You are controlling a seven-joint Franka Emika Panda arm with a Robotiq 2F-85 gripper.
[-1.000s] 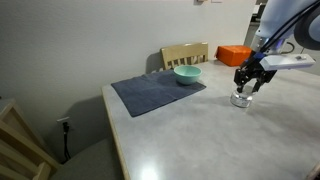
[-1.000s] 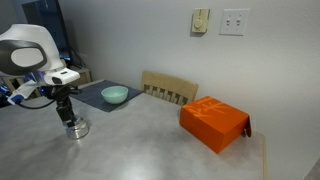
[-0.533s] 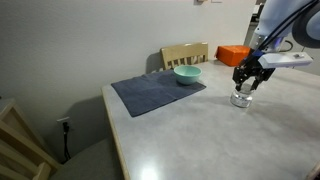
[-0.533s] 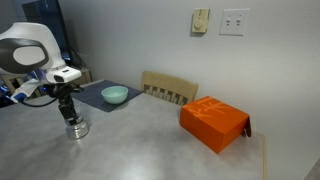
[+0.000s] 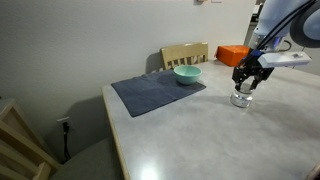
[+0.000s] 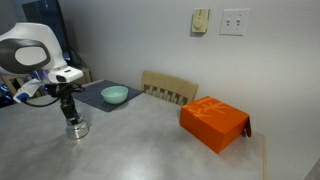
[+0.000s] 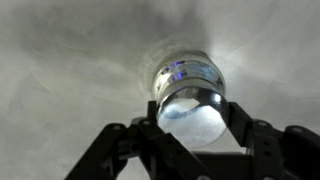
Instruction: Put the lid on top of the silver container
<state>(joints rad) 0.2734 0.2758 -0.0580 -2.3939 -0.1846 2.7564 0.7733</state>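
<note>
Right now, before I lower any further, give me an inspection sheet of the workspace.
Surface: pale table with a dark mat on it.
Job's things: silver container upright on the bare table, off the mat; lid directly above it, and I cannot tell whether it is seated.
Clutter: teal bowl on the mat; orange box apart from the container.
Gripper: gripper closed on the lid.
Cables: nothing seen on the table.
Surroundings: wooden chair, wall plates.

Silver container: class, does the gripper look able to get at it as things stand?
Probably yes: the gripper hangs right above the silver container, with nothing seen blocking it; the teal bowl and orange box stand well aside.
</note>
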